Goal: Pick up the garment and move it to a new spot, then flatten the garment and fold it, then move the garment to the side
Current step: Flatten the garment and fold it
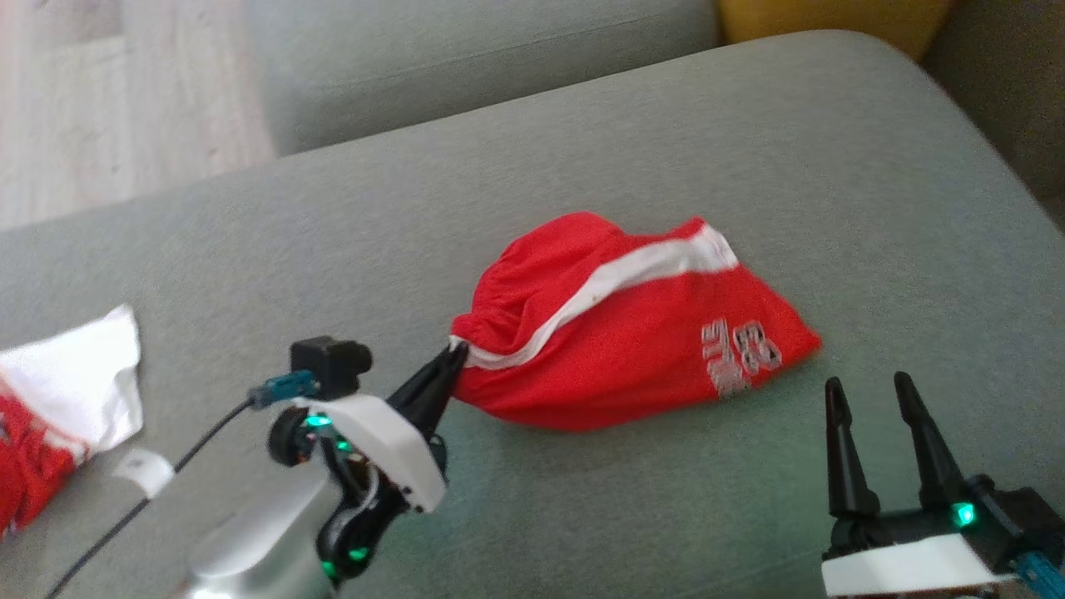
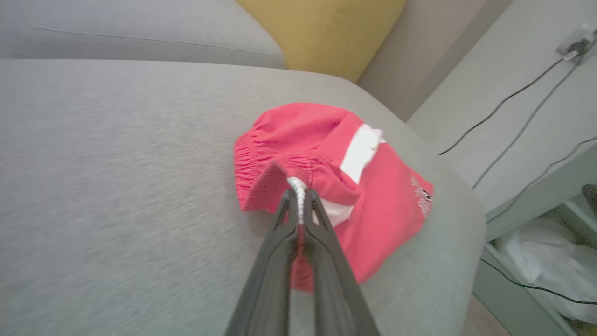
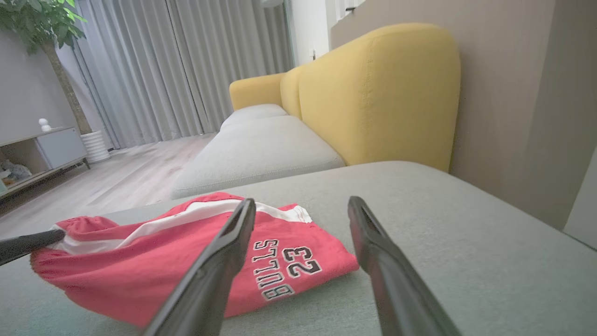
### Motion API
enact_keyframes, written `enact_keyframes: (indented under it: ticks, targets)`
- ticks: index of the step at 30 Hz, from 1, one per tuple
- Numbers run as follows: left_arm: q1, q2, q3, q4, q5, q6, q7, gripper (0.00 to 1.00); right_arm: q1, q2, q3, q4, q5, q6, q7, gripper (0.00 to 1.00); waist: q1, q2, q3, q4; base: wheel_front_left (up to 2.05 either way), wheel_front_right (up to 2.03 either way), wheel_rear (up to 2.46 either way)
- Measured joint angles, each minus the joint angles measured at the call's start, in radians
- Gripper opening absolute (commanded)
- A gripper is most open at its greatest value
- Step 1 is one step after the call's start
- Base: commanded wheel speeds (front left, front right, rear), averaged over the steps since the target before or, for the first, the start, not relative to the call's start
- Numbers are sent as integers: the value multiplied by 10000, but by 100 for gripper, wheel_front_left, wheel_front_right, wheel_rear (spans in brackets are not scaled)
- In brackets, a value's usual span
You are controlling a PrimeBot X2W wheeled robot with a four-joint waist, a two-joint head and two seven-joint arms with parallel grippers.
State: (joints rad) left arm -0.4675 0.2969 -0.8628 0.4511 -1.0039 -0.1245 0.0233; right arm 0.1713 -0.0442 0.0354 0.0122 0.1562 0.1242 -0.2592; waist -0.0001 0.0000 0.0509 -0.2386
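The garment [image 1: 632,333] is a pair of red shorts with a white side stripe and "BULLS 23" print, lying bunched on the grey sofa cushion [image 1: 749,150]. My left gripper [image 1: 456,356] is shut on the garment's waistband at its left end, lifting that corner slightly. In the left wrist view the fingers [image 2: 322,233] pinch the gathered red waistband and the white side stripe of the garment [image 2: 373,196]. My right gripper [image 1: 869,391] stands open just right of and below the garment's printed corner. From the right wrist, the garment [image 3: 140,266] lies before the open right gripper [image 3: 301,210].
Another red and white cloth [image 1: 66,399] lies at the cushion's left edge. A yellow sofa back [image 3: 382,93] rises behind the cushion, with a second grey seat [image 3: 256,149] beyond. Cables and a white cabinet [image 2: 536,116] stand off the cushion's right side.
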Motion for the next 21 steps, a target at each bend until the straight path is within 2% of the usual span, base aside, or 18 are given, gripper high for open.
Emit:
enact_keyframes:
  ticks: [4, 6, 9, 12, 13, 14, 21]
  targets:
    - [-196, 566, -151, -224, 456, 0, -278, 0, -377, -77, 65, 374, 667, 0, 0, 100, 1, 0, 338, 619, 0, 0, 0]
    - [-500, 757, -198, -180, 863, -2, -504, 0, -796, -454, 236, 719, 1210, 0, 0, 100, 1, 0, 526, 915, 0, 0, 0]
    - [-1135, 855, -180, 142, 1275, 0, -803, 0, -1489, -1402, 1271, 1536, 2861, 0, 19, 100, 2, 0, 836, 1338, 0, 0, 0]
    - [-1690, 855, -182, 623, 1609, 0, -1085, 0, -2127, -2403, 2516, 1964, 4504, 0, 587, 100, 3, 0, 1161, 1667, 0, 0, 0]
    - [-1932, 825, -171, 959, 1651, 0, -1223, 0, -2546, -3024, 3173, 2111, 5390, 0, 878, 100, 3, 0, 1361, 1848, 0, 0, 0]
    - [-2020, 800, -174, 1110, 1651, 0, -1266, 0, -2747, -3260, 3430, 2167, 5733, 0, 922, 100, 3, 0, 1452, 1927, 0, 0, 0]
    - [-2365, 571, -278, 1749, 1703, -2, -1586, 0, -3590, -3733, 4591, 2748, 7265, 0, 907, 100, 3, 0, 1739, 2296, 0, 0, 0]
